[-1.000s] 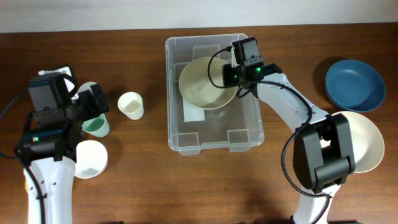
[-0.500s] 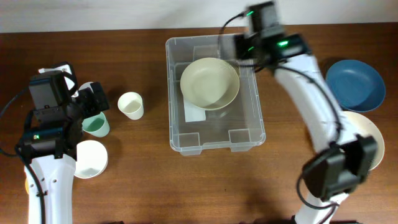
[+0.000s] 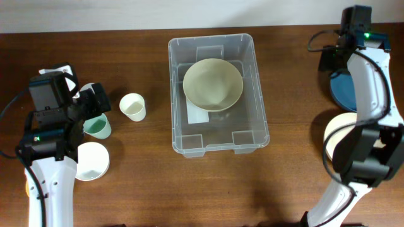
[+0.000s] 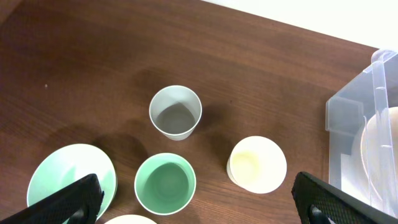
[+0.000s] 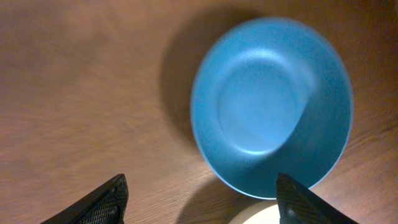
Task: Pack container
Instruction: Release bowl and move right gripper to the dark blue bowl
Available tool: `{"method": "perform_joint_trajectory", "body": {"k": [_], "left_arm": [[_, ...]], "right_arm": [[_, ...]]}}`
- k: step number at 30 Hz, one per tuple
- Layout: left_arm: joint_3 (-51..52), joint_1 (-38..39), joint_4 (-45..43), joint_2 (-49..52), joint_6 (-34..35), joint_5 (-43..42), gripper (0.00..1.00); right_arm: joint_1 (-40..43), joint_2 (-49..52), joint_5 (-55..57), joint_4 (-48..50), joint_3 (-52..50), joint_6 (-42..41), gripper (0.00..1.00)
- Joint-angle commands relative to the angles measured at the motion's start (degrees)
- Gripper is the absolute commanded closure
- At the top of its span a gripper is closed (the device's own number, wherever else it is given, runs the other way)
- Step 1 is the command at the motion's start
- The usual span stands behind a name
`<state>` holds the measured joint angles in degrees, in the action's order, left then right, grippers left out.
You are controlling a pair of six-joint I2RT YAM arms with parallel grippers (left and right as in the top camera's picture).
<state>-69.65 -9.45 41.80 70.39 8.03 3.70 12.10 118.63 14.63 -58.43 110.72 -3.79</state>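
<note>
Right wrist view: the right claw (image 5: 200,180) hung released and empty over the blue bowl (image 5: 270,106), with the container (image 3: 261,94) well off to its left. A bite on that shallow rim could have slipped, or nudged the cream plate (image 5: 261,214) just beside the bowl. The left claw (image 4: 196,183) was spread empty above the green cup (image 4: 165,183).

Clear rectangular container (image 3: 221,131) sits upright, holding one beige bowl (image 3: 213,84).

Spread wide: left pincer (image 4: 196,186), right pincer (image 5: 200,182).
</note>
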Motion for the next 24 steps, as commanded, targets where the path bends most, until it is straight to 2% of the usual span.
{"method": "perform_joint_trajectory", "body": {"k": [1,14,19,23,24], "left_arm": [[-0.7,-0.2,-0.2,0.1,0.5,0.2,0.01],[-0.7,-0.2,-0.4,0.1,0.5,0.2,0.01],[-0.7,-0.2,-0.4,0.1,0.5,0.2,0.01],[-0.7,-0.2,-0.4,0.1,0.5,0.2,0.01],[-0.7,-0.2,-0.4,0.1,0.5,0.2,0.01]], "right_arm": [[1.6,4.3,1.0,-0.5,-0.3,0.4,0.27],[4.4,16.7,5.8,3.5,-0.3,0.6,0.3],[5.4,17.9,5.8,6.0,-0.3,0.6,0.49],[5.7,17.9,5.8,7.3,-0.3,0.6,0.73],[5.7,17.9,5.8,7.4,-0.3,0.6,0.76]]}}
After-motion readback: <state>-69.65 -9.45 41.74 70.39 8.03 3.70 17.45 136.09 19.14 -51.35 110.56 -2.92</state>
